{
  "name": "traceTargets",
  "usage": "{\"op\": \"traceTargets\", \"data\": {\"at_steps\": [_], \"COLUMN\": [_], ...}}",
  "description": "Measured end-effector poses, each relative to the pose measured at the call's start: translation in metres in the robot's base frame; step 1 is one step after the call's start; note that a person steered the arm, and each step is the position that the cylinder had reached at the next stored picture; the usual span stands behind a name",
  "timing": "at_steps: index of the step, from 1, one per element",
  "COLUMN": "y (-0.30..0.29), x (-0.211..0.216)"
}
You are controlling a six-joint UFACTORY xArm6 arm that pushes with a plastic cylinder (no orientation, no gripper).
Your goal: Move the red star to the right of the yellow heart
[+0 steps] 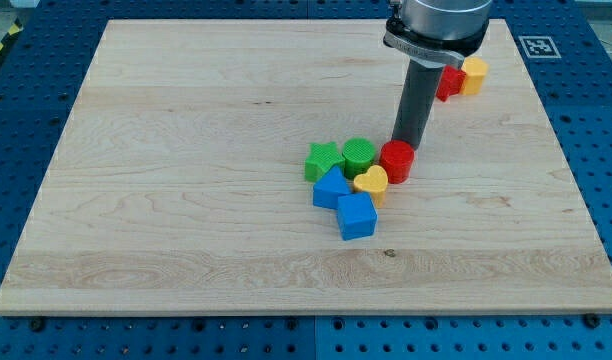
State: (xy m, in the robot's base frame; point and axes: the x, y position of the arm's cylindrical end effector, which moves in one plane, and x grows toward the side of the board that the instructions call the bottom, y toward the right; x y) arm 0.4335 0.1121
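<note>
The yellow heart lies in a cluster near the board's middle. A red block, probably the red star, sits near the view's top right, partly hidden behind my rod, so its shape is unclear. It touches a yellow block. My tip is down at the upper edge of a red cylinder, which sits just up and right of the yellow heart. The tip is far below and left of the red block at the top right.
The cluster also holds a green star, a green cylinder, a blue block and a blue cube. The wooden board lies on a blue perforated table.
</note>
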Motion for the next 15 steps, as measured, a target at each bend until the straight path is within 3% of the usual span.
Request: {"op": "traceTargets", "data": {"at_steps": [3, 7, 11, 15], "y": [0.0, 0.0, 0.016, 0.06], "x": [-0.003, -0.094, -0.16, -0.153]}}
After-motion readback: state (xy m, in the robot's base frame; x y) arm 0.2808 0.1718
